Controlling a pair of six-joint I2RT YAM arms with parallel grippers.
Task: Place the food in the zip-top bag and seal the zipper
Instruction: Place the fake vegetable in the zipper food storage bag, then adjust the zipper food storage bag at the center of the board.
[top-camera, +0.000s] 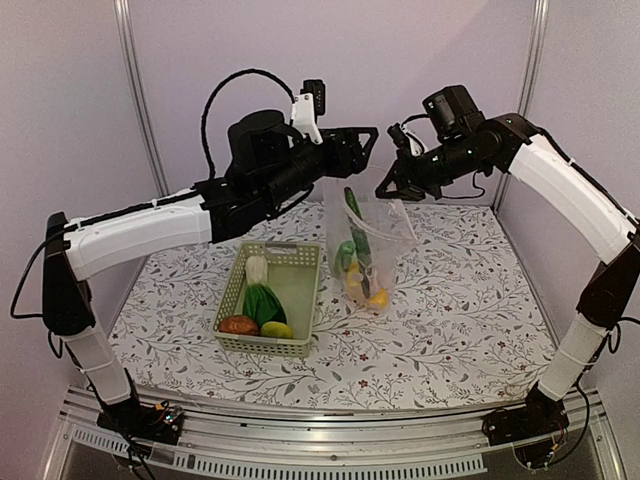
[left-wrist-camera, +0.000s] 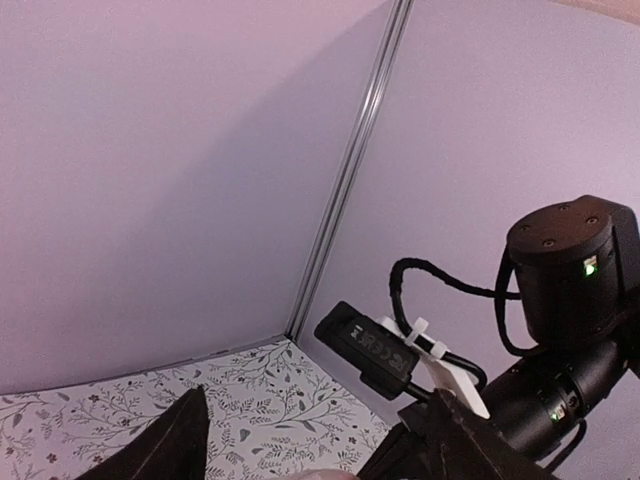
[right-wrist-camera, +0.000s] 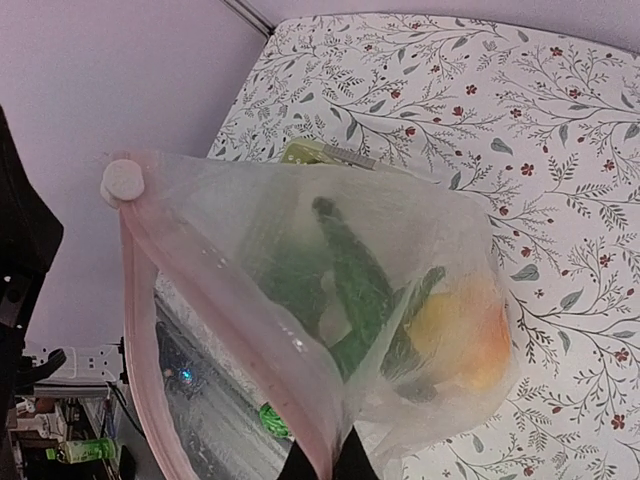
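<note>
The zip-top bag (top-camera: 385, 235) hangs over the table, its lower end by the cloth. My right gripper (top-camera: 389, 189) is shut on its top corner. In the right wrist view the right gripper (right-wrist-camera: 322, 462) pinches the pinkish zipper (right-wrist-camera: 200, 290). Through the plastic show a cucumber (right-wrist-camera: 355, 270) and an orange-yellow fruit (right-wrist-camera: 465, 330). My left gripper (top-camera: 367, 140) hovers open just above and left of the bag's mouth, nothing between its fingers (left-wrist-camera: 185, 435). More food lies in the basket (top-camera: 283, 246): bok choy (top-camera: 262, 300), a reddish-brown piece (top-camera: 238, 325), a yellow-green fruit (top-camera: 277, 330).
A floral cloth (top-camera: 460, 310) covers the table. Pale walls with metal posts (top-camera: 140, 90) close in the back and sides. The right arm's wrist camera (left-wrist-camera: 375, 350) sits close in front of the left gripper.
</note>
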